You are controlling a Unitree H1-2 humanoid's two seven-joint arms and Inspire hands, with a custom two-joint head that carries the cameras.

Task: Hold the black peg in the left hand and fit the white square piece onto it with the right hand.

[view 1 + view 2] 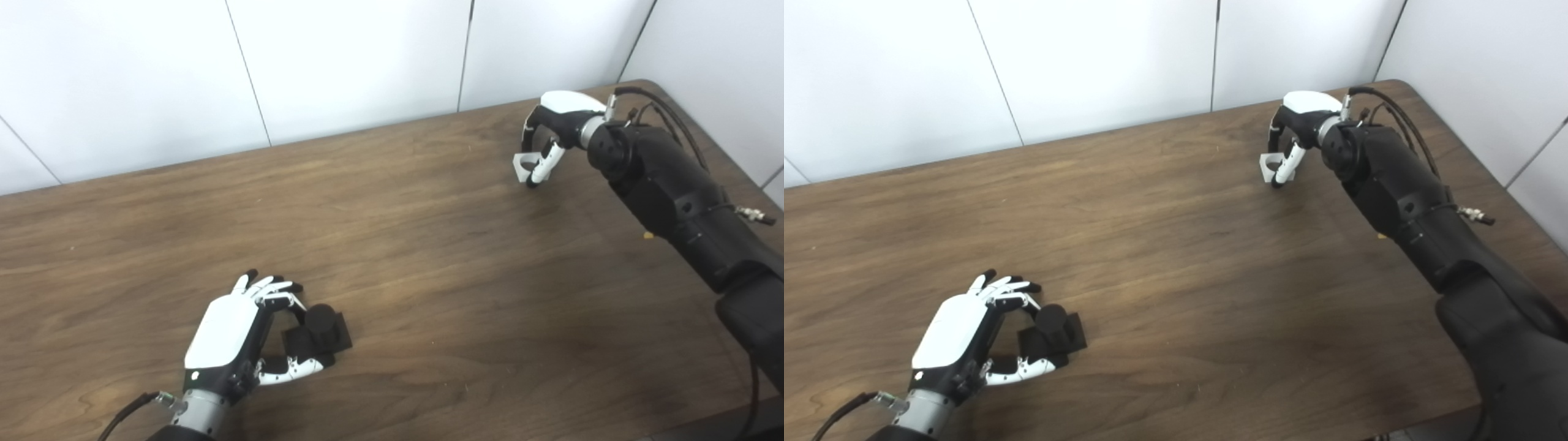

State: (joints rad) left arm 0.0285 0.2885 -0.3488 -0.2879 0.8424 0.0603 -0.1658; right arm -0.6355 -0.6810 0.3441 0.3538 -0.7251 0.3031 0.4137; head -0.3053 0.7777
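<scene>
Both views are bright and evenly lit from above, with soft shadows under each robot hand on the counter, mild glare on the wood, and slightly soft detail.

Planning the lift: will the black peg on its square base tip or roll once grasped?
The black peg probably won't roll: its square base sits flat on the wooden table. It looks rigid. The left hand cups it, so tipping seems unlikely.

Lab-like room: bare white wall panels, wooden table
</scene>
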